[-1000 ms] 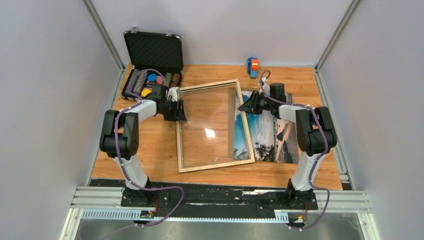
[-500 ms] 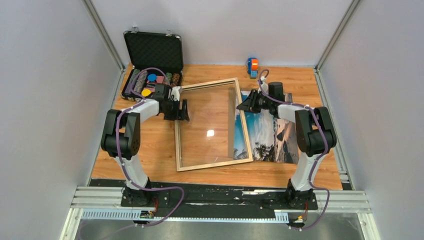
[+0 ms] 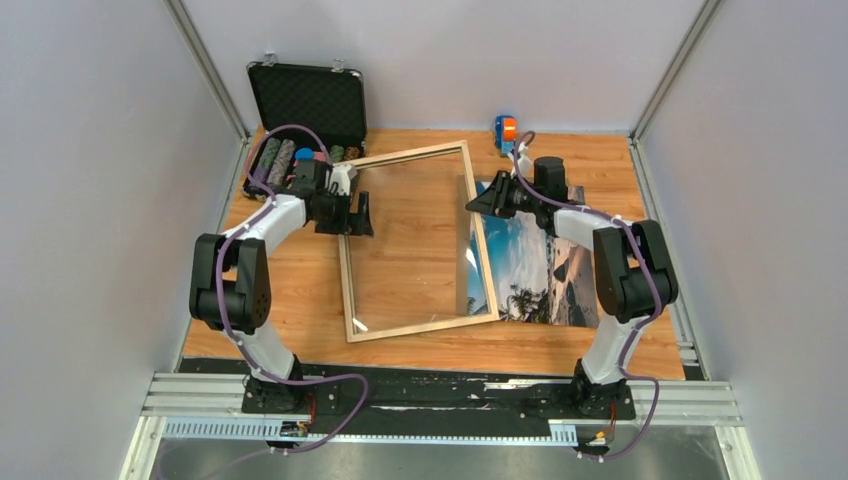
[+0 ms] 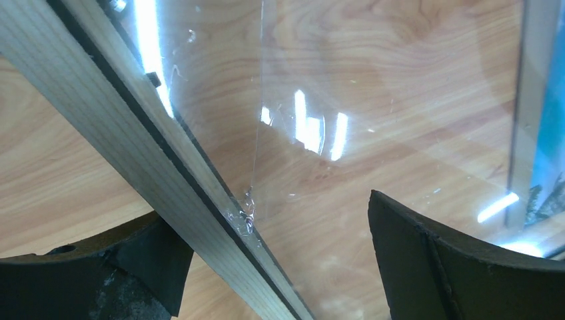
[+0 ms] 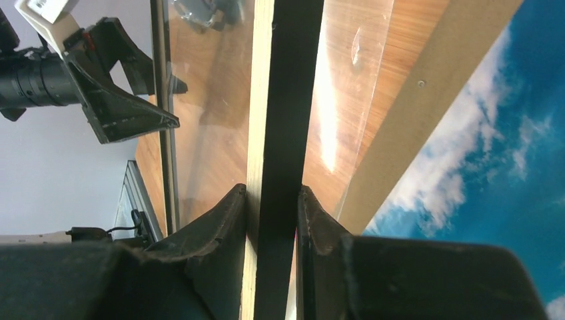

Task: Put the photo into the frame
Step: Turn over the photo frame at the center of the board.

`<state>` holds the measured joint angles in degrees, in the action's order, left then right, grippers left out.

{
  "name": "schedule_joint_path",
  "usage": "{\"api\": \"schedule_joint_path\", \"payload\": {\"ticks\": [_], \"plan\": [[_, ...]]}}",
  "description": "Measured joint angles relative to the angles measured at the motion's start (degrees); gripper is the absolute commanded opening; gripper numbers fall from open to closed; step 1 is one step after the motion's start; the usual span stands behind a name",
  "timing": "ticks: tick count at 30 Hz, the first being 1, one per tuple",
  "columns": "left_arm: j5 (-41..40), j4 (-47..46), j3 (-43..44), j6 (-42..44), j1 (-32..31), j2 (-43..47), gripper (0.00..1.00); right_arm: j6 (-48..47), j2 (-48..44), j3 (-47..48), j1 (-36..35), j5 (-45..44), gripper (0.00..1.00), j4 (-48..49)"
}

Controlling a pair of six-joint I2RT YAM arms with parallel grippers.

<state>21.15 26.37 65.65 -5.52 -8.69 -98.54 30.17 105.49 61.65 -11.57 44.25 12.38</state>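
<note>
Wood-grained surface (image 3: pixel 300 290) carries everything here, with the frame (image 3: pixel 420 327) at its centre. The frame's long sides run roughly from 6 to 12 o'clock, and its far end is swung a little toward 11 o'clock. The wood grain shows through its clear pane.

At 3 o'clock of the frame lies the photo (image 3: pixel 545 270), flat on the surface and picture side up, showing blue sky, clouds and palms. Its left strip sits beneath the frame's right rail and glass.

Farther back, the left end effector (image 3: pixel 358 215) sits at the frame's left rail, at about 10 o'clock from the frame's centre. Its fingers (image 4: pixel 86 267) are spread wide and straddle the rail. One is just beside the pale outer edge and the other is well apart, over the glass, so nothing is pinched.

At 2 o'clock, the right end effector (image 3: pixel 478 205) is closed on the right rail near its far corner. In the right wrist view one finger meets the pale wood face and the other the black face.

At 11 o'clock on the surface stands an open black case (image 3: pixel 308 100) holding coloured chips. At 1 o'clock, near the back wall, is a small blue and orange object (image 3: pixel 505 133).
</note>
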Motion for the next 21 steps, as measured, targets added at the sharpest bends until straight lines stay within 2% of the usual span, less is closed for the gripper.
{"api": "schedule_joint_path", "payload": {"ticks": [14, 21], "plan": [[8.3, 2.9, 3.2, 3.2, 5.4, 4.0, 1.0, -0.9, -0.7, -1.0, -1.4, 0.9, 0.0, 1.6], [7.8, 4.2, 4.1, 3.4, 5.9, 4.0, 1.0, -0.6, -0.7, -2.1, -1.2, 1.3, 0.0, 3.4]]}}
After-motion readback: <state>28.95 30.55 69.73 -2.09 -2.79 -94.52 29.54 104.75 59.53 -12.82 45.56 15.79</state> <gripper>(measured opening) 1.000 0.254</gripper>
